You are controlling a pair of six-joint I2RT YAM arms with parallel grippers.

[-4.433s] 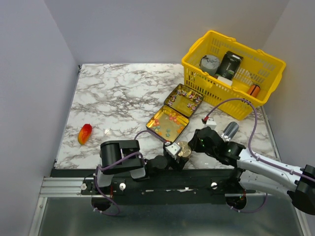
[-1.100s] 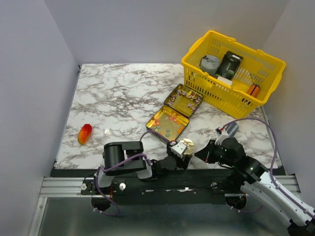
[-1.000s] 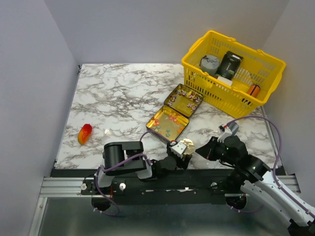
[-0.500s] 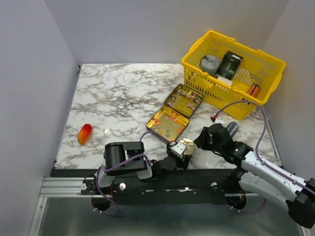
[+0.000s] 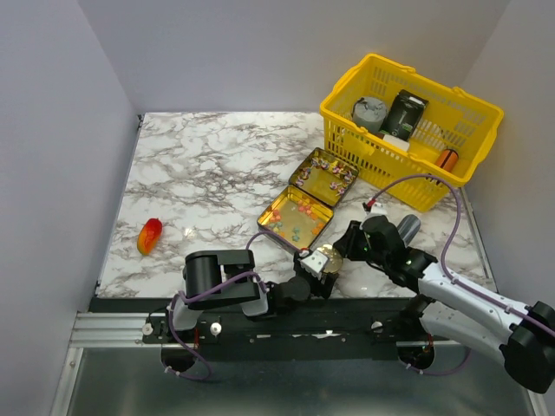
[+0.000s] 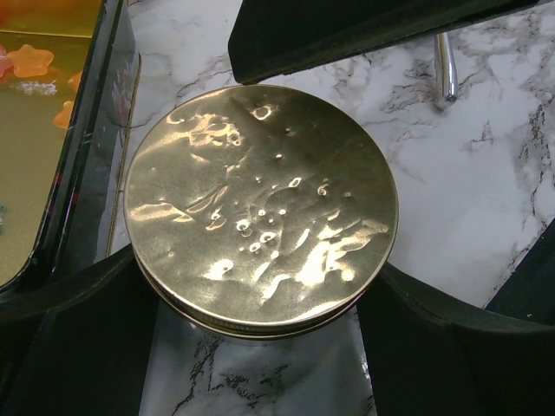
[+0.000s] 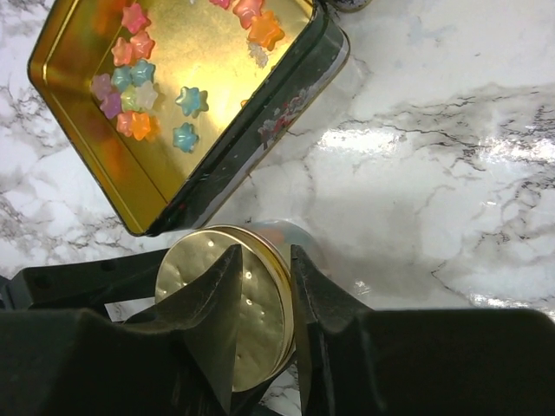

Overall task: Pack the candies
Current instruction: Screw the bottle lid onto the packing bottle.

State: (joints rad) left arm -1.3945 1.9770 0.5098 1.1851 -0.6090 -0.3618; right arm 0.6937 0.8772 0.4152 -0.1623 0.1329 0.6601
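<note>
Swinging in from the near-right part of the bench, the right claw (image 5: 341,247) now sits against the gold-capped jar (image 5: 325,257), where a moment earlier it hung close beside it. The left claw (image 5: 310,264) is clamped around that jar at the near edge, its 2 fingers (image 6: 82,321) pressed to either side below the cap. In the right wrist view the right claw's fingers (image 7: 212,290) straddle the cap's rim, nearly closed, but whether they actually pinch it cannot be told. The candies (image 5: 299,215) lie in the 2 halves of the open tin (image 5: 276,227) mid-bench, just beyond both claws toward the far edge. The tin's long axis runs diagonally toward the far-right corner, its near corner just beside the jar.
</note>
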